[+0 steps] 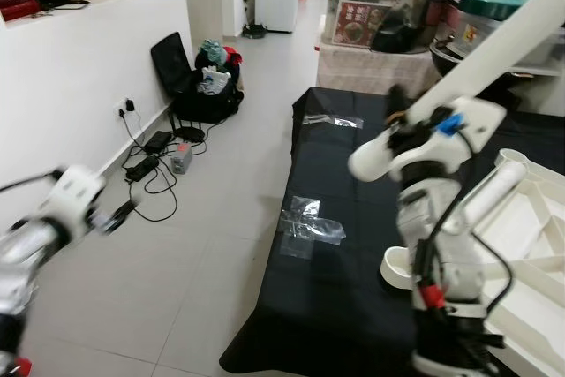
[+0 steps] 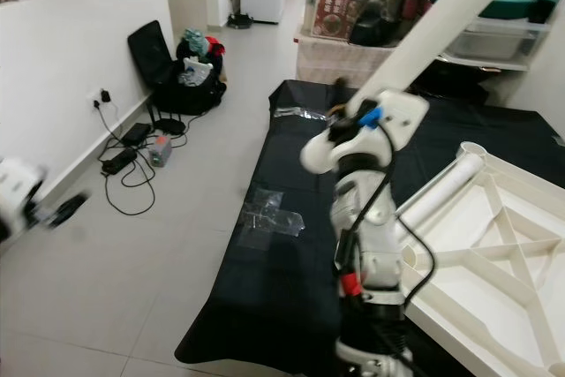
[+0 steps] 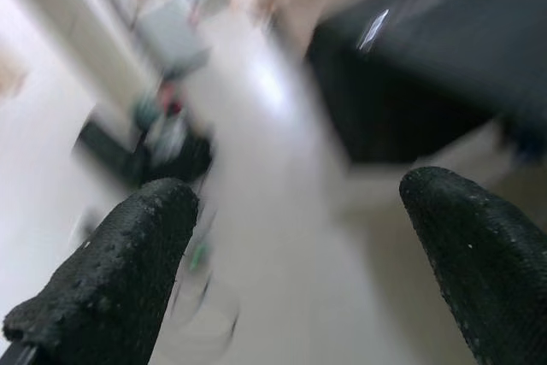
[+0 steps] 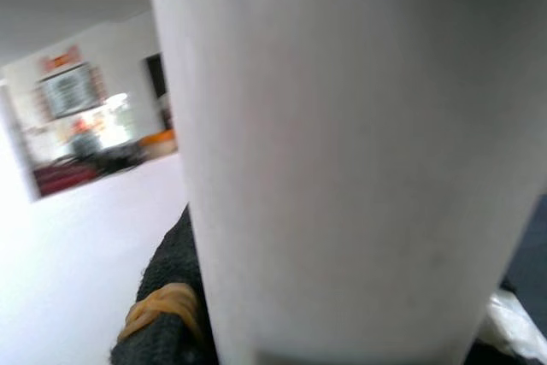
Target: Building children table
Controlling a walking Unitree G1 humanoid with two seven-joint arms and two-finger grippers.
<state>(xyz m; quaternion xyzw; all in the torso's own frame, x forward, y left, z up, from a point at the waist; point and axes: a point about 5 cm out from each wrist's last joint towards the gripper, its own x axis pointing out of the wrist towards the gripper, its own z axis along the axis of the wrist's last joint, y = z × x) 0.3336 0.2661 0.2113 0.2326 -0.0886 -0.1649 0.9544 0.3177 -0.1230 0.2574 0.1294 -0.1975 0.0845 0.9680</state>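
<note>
Partway: one white plastic tube leg lying on white ribbed tabletop; right gripper clamped on another white leg; left gripper spread, empty.

We see the black-covered table ahead-right, with the upturned children table top on its right part and a table leg lying along that top's left edge. Plastic bags lie on the cloth's left side. Left of the table is open floor; a bag and cables sit by the left wall. Storage boxes stand behind the table.
</note>
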